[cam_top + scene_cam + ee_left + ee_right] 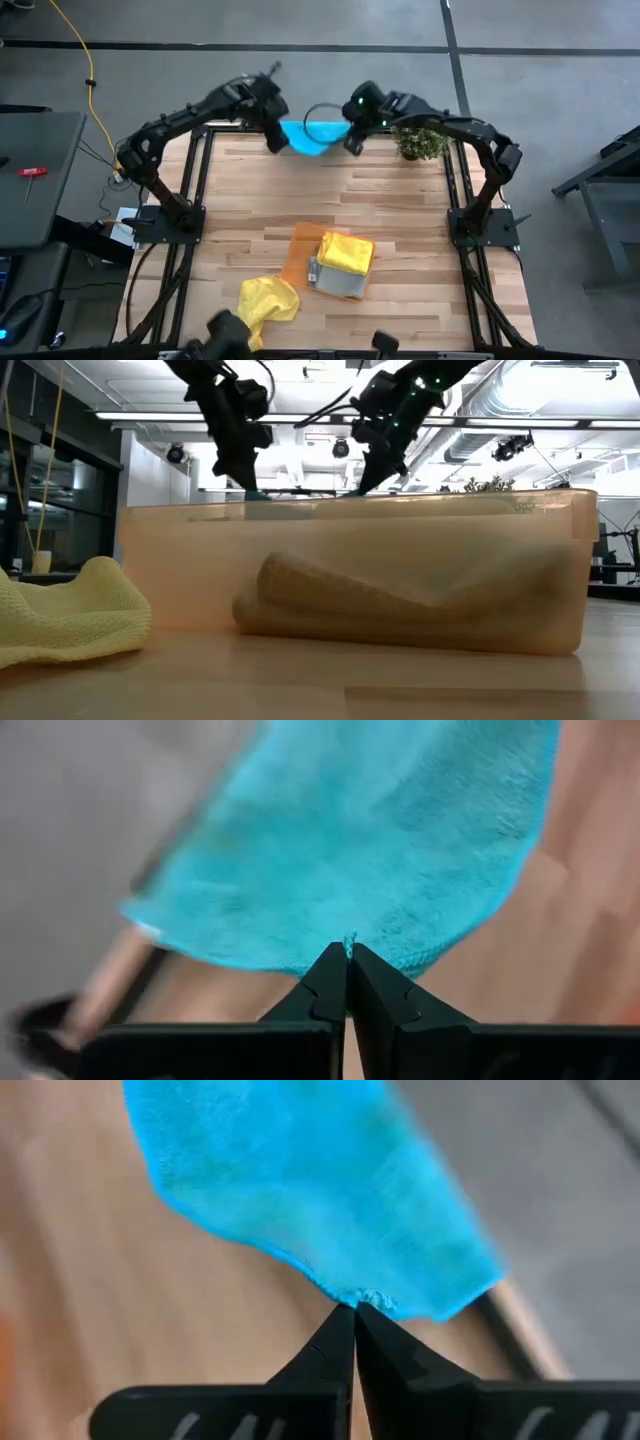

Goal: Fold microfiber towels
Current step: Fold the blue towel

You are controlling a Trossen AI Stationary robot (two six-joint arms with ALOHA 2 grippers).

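Yellow towel [346, 252] tops grey towel [336, 283] in orange tray [303, 243]; both arms' fingers pinch teal towel [306, 135].

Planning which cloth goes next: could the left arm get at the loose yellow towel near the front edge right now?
Probably not yet. The left claw is shut on the blue towel at the far edge, sharing it with the right claw. The yellow towel lies uncovered on the table, beside the tray, so nothing blocks it otherwise.

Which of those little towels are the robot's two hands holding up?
The teal-blue towel, stretched between the left hand and right hand at the table's far edge; the yellow towels lie untouched.
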